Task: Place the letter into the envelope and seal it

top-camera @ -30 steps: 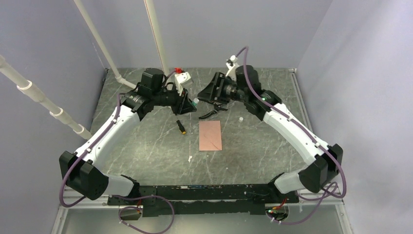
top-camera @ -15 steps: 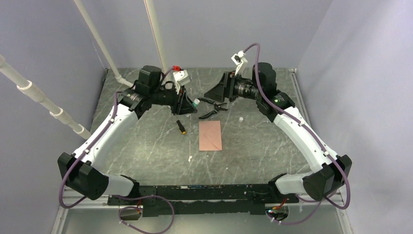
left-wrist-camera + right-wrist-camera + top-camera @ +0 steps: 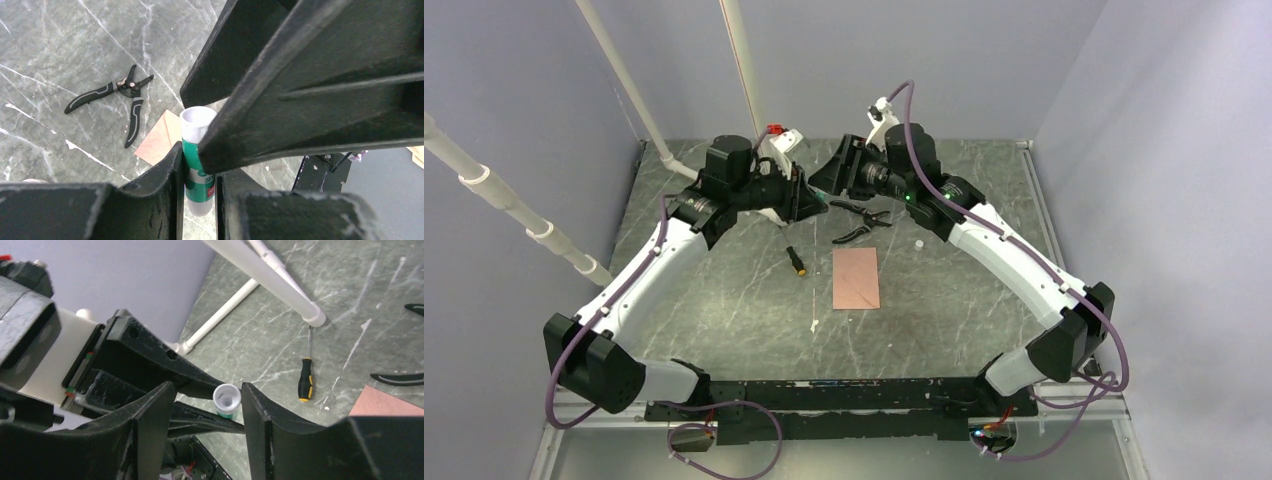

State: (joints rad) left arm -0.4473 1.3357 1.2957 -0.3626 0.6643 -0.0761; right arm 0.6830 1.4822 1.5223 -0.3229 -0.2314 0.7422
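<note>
Clamping a glue stick (image 3: 199,150) between nearly closed fingers, the left gripper (image 3: 199,170) sits raised toward the far edge of the worktop (image 3: 724,290), about mid-width. The right gripper (image 3: 207,395) faces it, fingers spread wide on either side of the stick's white end, gripping nothing. The envelope (image 3: 856,278) lies flat near the worktop's middle, apart from both grippers, with pliers (image 3: 861,218) on its far side and a screwdriver (image 3: 796,260) toward the left edge.
</note>
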